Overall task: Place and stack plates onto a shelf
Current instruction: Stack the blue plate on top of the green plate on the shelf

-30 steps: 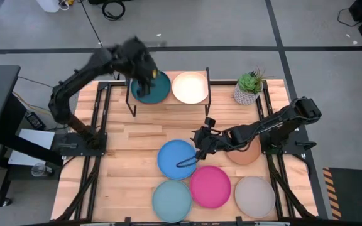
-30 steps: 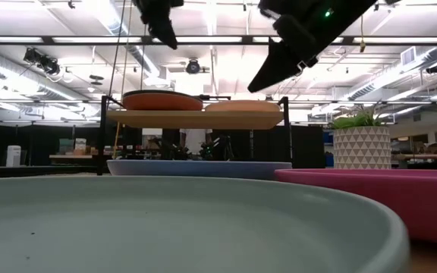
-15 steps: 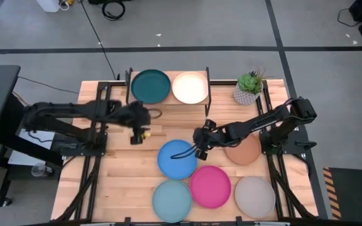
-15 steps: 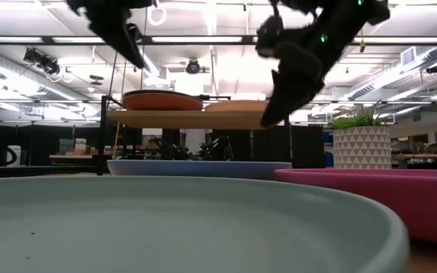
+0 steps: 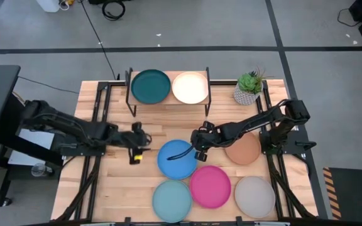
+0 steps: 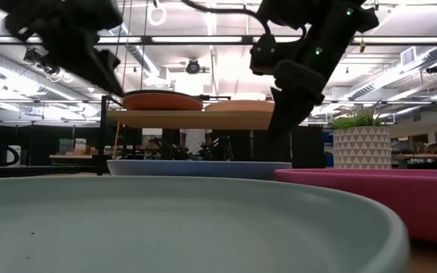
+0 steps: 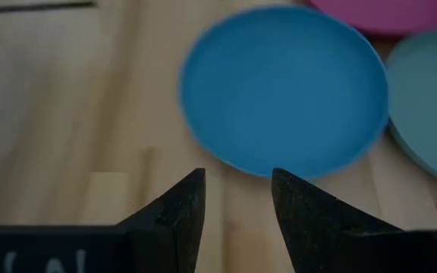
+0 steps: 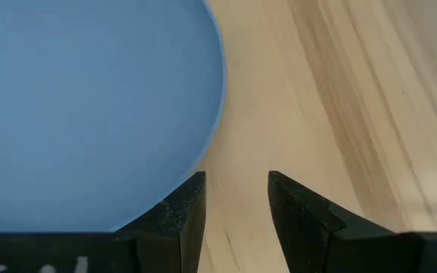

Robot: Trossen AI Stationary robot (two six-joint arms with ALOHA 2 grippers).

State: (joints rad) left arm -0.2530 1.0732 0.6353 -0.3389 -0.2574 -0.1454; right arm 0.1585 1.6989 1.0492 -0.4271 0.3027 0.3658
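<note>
The shelf (image 5: 168, 102) stands at the table's far side. On it lie a dark teal plate (image 5: 150, 86), resting on an orange plate (image 6: 162, 101), and a peach plate (image 5: 190, 88). On the table lie the blue (image 5: 177, 158), light teal (image 5: 172, 199), pink (image 5: 210, 186), grey (image 5: 254, 196) and brown (image 5: 244, 150) plates. My left gripper (image 5: 146, 144) is open and empty just left of the blue plate (image 7: 283, 87). My right gripper (image 5: 197, 150) is open and empty above the blue plate's right rim (image 8: 203, 136).
A potted plant (image 5: 249, 88) in a white pot stands at the far right, beside the shelf. The four near plates lie close together, rims almost touching. Bare wood shows on the table's left half (image 5: 118, 182) and between shelf and blue plate.
My left gripper has left the dark teal plate on the shelf, swung toward the table's near edge and come down to the left of the blue plate. My right gripper has come down over the blue plate's right rim and tipped more steeply downward.
</note>
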